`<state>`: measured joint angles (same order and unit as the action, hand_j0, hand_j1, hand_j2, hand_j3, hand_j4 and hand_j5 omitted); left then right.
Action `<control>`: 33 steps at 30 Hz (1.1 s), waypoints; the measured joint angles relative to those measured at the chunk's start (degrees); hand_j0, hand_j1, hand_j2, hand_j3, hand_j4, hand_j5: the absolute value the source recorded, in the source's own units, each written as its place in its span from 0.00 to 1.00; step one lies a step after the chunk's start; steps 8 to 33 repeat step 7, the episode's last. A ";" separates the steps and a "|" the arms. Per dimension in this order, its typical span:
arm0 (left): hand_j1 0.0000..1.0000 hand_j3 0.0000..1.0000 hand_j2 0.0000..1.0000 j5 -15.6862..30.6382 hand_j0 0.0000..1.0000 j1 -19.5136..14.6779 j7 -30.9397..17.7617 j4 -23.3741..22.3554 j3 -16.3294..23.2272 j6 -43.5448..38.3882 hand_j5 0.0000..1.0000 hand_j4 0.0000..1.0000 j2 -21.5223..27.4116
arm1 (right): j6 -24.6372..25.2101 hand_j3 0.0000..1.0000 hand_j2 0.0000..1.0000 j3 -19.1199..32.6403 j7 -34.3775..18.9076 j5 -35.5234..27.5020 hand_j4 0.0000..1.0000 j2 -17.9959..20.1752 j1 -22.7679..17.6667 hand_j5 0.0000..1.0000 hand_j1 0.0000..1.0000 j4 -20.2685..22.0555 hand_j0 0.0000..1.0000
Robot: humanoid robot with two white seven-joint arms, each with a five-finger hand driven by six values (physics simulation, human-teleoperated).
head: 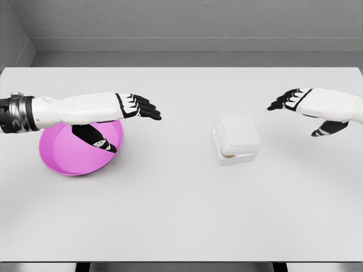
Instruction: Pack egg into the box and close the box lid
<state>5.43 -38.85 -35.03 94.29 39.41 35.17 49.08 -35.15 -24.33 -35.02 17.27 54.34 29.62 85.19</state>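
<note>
Seemingly finished: white box (236,141) on the bench (181,215) with lid nearly down, left hand (136,107) over pink bowl (62,161), right hand (306,105) aside, fingers loose, holding nothing.

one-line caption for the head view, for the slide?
Both open hands, left hand over the pink bowl and right hand, hover beside the lidded white box on the table.

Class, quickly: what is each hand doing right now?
Left hand: open, fingers extended, holding nothing, above the pink bowl.
Right hand: open, holding nothing, to the right of the white box.
</note>
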 measured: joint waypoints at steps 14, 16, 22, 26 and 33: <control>1.00 1.00 1.00 0.02 1.00 0.09 0.00 0.08 -0.05 0.00 1.00 1.00 0.01 | -0.01 1.00 1.00 1.29 0.00 0.03 1.00 -0.36 0.09 1.00 1.00 -5.82 1.00; 1.00 1.00 1.00 0.02 1.00 0.09 0.00 0.08 -0.05 0.00 1.00 1.00 0.01 | -0.01 1.00 1.00 1.29 0.00 0.03 1.00 -0.36 0.09 1.00 1.00 -5.82 1.00; 1.00 1.00 1.00 0.02 1.00 0.09 0.00 0.08 -0.05 0.00 1.00 1.00 0.01 | -0.01 1.00 1.00 1.29 0.00 0.03 1.00 -0.36 0.09 1.00 1.00 -5.82 1.00; 1.00 1.00 1.00 0.02 1.00 0.09 0.00 0.08 -0.05 0.00 1.00 1.00 0.01 | -0.01 1.00 1.00 1.29 0.00 0.03 1.00 -0.36 0.09 1.00 1.00 -5.82 1.00; 1.00 1.00 1.00 0.02 1.00 0.09 0.00 0.08 -0.05 0.00 1.00 1.00 0.01 | -0.01 1.00 1.00 1.29 0.00 0.03 1.00 -0.36 0.09 1.00 1.00 -5.82 1.00</control>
